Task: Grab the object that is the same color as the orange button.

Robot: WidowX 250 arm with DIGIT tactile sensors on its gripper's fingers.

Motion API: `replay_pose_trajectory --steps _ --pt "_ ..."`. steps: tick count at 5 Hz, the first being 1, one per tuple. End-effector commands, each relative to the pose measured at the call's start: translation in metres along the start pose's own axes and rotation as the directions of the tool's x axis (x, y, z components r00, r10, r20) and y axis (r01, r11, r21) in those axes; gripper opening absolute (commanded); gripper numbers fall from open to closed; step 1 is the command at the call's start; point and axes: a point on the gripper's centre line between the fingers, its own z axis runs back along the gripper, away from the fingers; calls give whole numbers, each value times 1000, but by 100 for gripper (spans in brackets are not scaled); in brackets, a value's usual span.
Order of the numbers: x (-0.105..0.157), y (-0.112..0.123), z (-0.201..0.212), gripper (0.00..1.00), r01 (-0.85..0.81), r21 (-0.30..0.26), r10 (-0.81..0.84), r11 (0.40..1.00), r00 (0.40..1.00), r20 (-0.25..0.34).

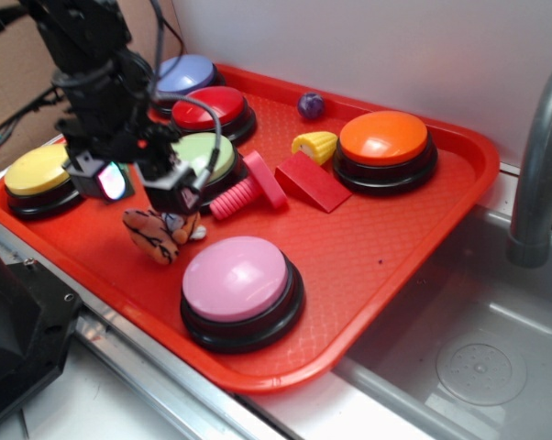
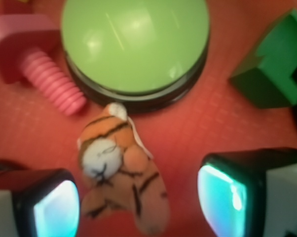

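The plush tiger [image 1: 161, 235] lies on the red tray [image 1: 414, 238], near its left front edge, just left of the pink button [image 1: 239, 289] and in front of the green button [image 1: 203, 158]. The orange button [image 1: 384, 147] that sets the colour sits well apart, at the far right of the tray.

The claw [image 1: 148, 183] hangs directly over the tiger, open. In the wrist view its two fingers [image 2: 50, 205] stand either side of the tiger [image 2: 121, 182], with a clear gap to the toy only on the right; nothing is gripped yet.

So the approach and alignment look done. What seems left is the final descent, closing on the tiger and lifting it. The pink bolt [image 2: 45, 64] lies near but should not get in the way.
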Motion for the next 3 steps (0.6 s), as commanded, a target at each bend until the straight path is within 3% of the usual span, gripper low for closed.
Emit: replay_pose_trajectory --steps 1,2,3 --pt "0 2 -20 100 -58 3 58 998 998 15" --pt "0 5 -26 89 -92 1 92 996 996 9" --pt "-1 6 -26 0 -132 0 132 991 991 21"
